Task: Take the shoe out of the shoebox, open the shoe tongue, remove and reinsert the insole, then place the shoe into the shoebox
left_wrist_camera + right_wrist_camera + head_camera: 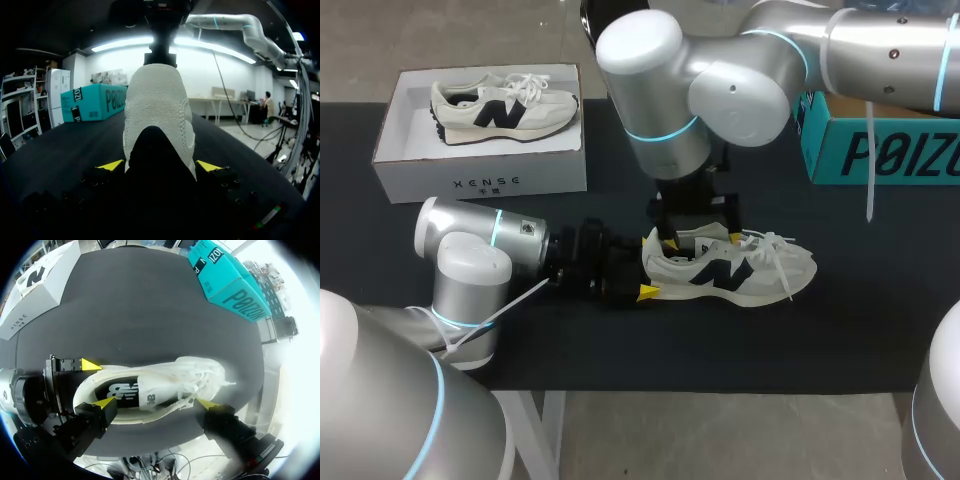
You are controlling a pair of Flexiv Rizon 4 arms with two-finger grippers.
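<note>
Left gripper (159,165) clamps shoe (752,278) by heel (both tips touching); right gripper (156,403) spread wide above shoe.

Matt black table cloth (880,330), rough off-white fabric shoe (157,105), glossy silver arm shells (740,80), matt white cardboard shoebox (480,183).

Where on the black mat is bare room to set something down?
Bare mat lies past the toe of the shoe toward the right edge, and along the near edge before it. Another patch lies between the white shoebox and the teal box. It is crowded around the heel: left gripper, right gripper.
</note>
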